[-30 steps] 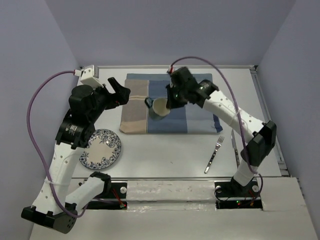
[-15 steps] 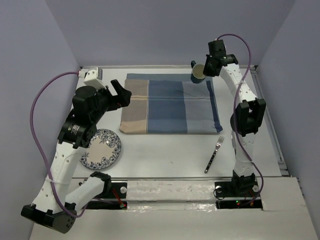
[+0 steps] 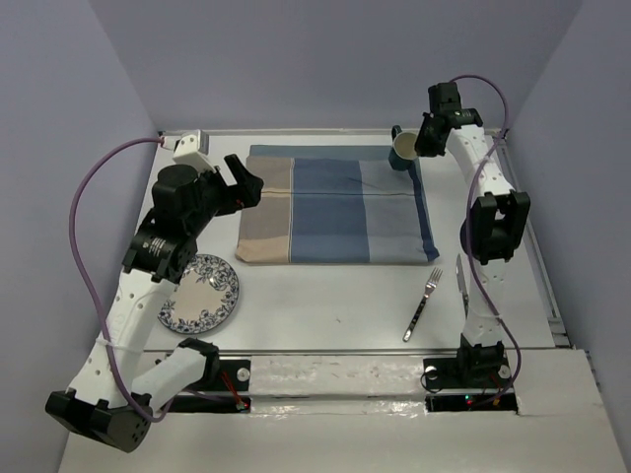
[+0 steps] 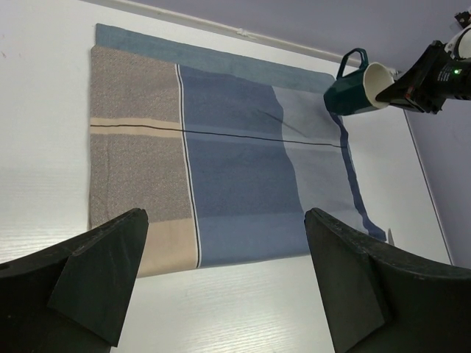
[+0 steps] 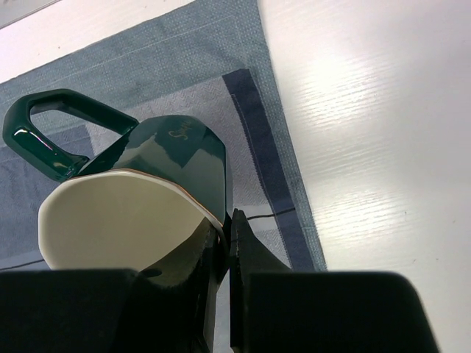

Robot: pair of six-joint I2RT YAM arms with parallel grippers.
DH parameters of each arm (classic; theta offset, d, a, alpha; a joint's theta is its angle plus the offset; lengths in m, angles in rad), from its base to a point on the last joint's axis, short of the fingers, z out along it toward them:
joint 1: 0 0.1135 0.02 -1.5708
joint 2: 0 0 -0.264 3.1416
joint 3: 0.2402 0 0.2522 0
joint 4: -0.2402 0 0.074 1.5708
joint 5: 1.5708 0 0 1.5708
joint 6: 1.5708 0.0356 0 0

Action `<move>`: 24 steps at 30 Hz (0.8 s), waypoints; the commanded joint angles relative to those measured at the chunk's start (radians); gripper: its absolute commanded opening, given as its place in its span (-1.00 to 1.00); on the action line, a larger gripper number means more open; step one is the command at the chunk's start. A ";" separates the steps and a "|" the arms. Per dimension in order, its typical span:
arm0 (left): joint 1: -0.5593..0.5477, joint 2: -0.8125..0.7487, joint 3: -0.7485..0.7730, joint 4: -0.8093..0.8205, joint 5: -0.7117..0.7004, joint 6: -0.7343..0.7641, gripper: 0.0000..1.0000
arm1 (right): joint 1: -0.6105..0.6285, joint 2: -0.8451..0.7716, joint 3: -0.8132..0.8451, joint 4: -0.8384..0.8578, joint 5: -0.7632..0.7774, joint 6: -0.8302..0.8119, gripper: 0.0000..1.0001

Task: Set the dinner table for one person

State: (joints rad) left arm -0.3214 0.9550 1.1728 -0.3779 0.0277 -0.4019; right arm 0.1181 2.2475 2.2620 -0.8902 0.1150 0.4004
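One white table (image 3: 325, 305) is filling the scene from the arm bases at the near edge to the far wall, and it is carrying everything else. One blue-and-tan cloth mat (image 3: 335, 207) is lying flat on its far middle part.

Two arms are working over it. The right tool (image 3: 421, 148) is reaching to the far right and pinching the wall of one dark green mug (image 3: 403, 151), which has a cream inside. In the right wrist view one finger (image 5: 246, 257) is pressing on the outside of the mug (image 5: 158, 165) just below the rim. The mug is tipping sideways above the far right corner of the mat, with its handle pointing to the far wall. Whether it is touching the cloth is hard to tell.

The left tool (image 3: 244, 182) is hovering over the left edge of the mat with its fingers spread wide and holding nothing.

One blue-patterned plate (image 3: 202, 293) is sitting near left, partly under the left arm. One fork (image 3: 422, 304) is lying near right, off the mat. Just to the right of it, what looks like one knife (image 3: 460, 284) is lying beside the right arm.
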 commanded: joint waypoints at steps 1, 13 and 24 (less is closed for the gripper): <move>-0.005 0.007 -0.002 0.060 0.015 0.005 0.98 | -0.020 0.004 0.039 0.068 -0.031 0.026 -1.00; -0.004 0.036 0.014 0.057 -0.003 0.017 0.98 | -0.049 0.124 0.139 0.043 -0.055 0.061 -0.54; -0.004 0.068 0.076 0.051 -0.011 0.017 0.98 | -0.049 0.015 0.193 0.099 -0.159 0.060 0.24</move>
State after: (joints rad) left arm -0.3214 1.0222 1.1812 -0.3630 0.0250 -0.4007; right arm 0.0719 2.3821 2.4199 -0.8520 0.0418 0.4644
